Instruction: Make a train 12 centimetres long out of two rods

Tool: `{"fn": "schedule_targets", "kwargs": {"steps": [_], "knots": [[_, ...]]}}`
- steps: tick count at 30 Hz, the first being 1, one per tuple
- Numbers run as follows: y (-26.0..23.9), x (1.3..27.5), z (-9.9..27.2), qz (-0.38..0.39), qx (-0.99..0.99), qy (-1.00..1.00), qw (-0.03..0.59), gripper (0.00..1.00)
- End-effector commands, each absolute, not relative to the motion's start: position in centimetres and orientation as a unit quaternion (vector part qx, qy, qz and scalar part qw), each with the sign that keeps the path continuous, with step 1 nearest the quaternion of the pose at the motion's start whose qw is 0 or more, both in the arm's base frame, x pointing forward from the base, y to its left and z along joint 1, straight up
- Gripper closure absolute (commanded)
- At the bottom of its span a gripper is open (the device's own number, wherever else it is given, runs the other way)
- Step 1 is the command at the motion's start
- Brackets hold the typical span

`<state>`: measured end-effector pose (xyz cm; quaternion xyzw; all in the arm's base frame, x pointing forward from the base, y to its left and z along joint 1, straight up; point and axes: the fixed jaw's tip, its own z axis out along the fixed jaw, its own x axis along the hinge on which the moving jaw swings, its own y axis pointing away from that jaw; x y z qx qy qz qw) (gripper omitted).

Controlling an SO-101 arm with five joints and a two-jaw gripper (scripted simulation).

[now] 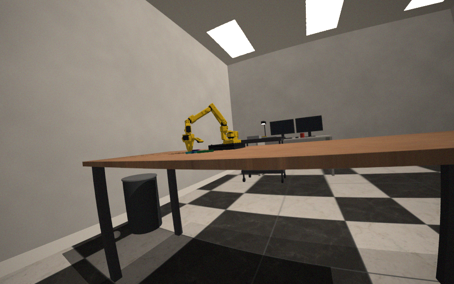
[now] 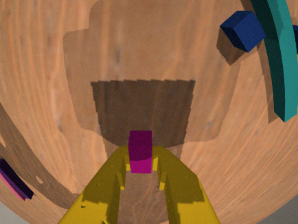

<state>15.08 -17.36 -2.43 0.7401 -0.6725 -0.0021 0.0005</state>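
The exterior view sits low, near the height of the table (image 1: 234,160) edge and well away from the arm (image 1: 204,115), looking across the top and under it toward the far wall; the arm is small in it. The wrist view rides on the arm just behind the gripper (image 2: 142,157), looking down along the fingers at the wood from close by. Both views share the patch of table around the gripper (image 1: 189,144).
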Motion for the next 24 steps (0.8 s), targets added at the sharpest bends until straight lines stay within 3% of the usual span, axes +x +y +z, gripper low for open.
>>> {"fn": "schedule_targets", "kwargs": {"steps": [1,24], "knots": [[-16.9,14.9,-3.0,-0.014,0.745,-0.666,-0.001,1.0],[-17.0,15.3,-0.5,-0.014,0.745,-0.666,-0.001,1.0]]}}
